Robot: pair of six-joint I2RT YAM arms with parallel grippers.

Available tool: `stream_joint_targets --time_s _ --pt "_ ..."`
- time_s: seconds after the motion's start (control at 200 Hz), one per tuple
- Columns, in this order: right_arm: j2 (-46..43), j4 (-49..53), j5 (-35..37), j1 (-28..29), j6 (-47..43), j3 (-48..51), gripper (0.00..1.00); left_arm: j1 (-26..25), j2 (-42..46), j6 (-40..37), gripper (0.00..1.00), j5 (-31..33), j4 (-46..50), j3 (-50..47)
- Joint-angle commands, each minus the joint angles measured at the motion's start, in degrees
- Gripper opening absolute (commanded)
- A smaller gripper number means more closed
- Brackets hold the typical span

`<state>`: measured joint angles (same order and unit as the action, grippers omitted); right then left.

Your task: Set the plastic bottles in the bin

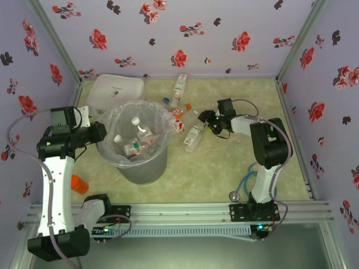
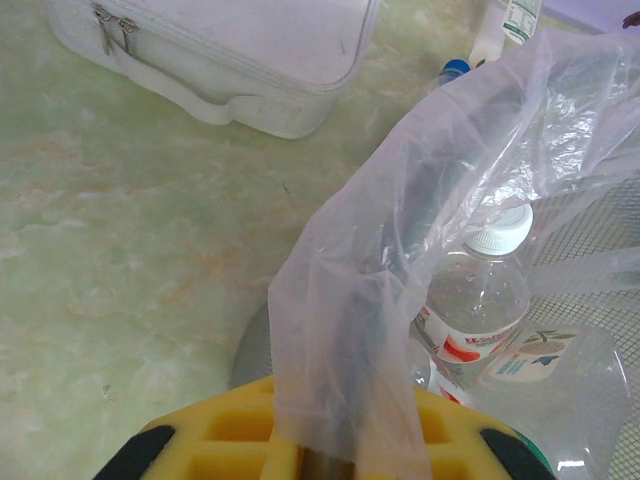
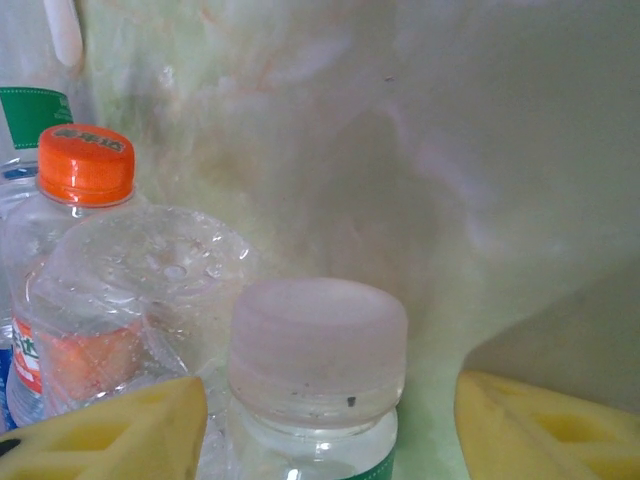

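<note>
The grey bin (image 1: 147, 168), lined with a crinkly clear bag (image 2: 400, 230), stands left of centre with several plastic bottles (image 1: 137, 143) inside; one has a white cap and a red-and-white label (image 2: 478, 300). My left gripper (image 1: 102, 134) sits at the bin's left rim, its yellow fingers (image 2: 230, 445) closed on rim and bag. More bottles (image 1: 194, 134) lie in a loose cluster right of the bin. My right gripper (image 1: 208, 119) is among them and open, with a white-capped bottle (image 3: 318, 350) between its fingers (image 3: 545, 425) and a gap on the right.
A flat white lidded container (image 1: 115, 89) rests behind the bin. A bottle (image 1: 180, 84) lies near the back wall. An orange-capped bottle (image 3: 85, 165) and a clear bottle's base (image 3: 140, 280) crowd the right gripper's left side. An orange object (image 1: 79, 183) lies by the left arm.
</note>
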<state>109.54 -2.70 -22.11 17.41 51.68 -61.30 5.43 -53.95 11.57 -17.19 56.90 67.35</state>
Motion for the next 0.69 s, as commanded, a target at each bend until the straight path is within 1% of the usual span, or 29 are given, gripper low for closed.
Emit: stream_joint_targets --time_s 0.0,0.165,0.25,0.435,0.51,0.69 --pt "1.81 -1.85 -1.27 0.92 0.22 -0.73 0.64 0.46 -0.86 -1.82 0.05 0.34 1.55 -2.00" --pt "-0.66 0.15 0.18 0.46 -1.43 -0.10 0.58 0.50 -0.96 -1.82 0.05 -0.21 1.10 -2.83" --pt "-1.80 1.17 0.70 0.12 -2.08 -0.22 0.52 0.46 -0.88 -1.86 0.05 -0.43 0.86 -3.10" --pt "-6.06 3.20 2.12 -0.68 -3.78 1.79 0.37 0.46 -0.24 -1.82 0.05 -0.92 0.93 -3.61" --pt "-8.70 3.94 2.41 -1.32 -4.27 3.24 0.35 0.46 0.05 -1.66 0.05 -1.73 0.87 -3.89" --pt "-17.54 8.51 4.31 -3.31 -7.97 6.87 0.30 0.25 0.28 -0.68 0.05 -6.59 1.94 -3.34"
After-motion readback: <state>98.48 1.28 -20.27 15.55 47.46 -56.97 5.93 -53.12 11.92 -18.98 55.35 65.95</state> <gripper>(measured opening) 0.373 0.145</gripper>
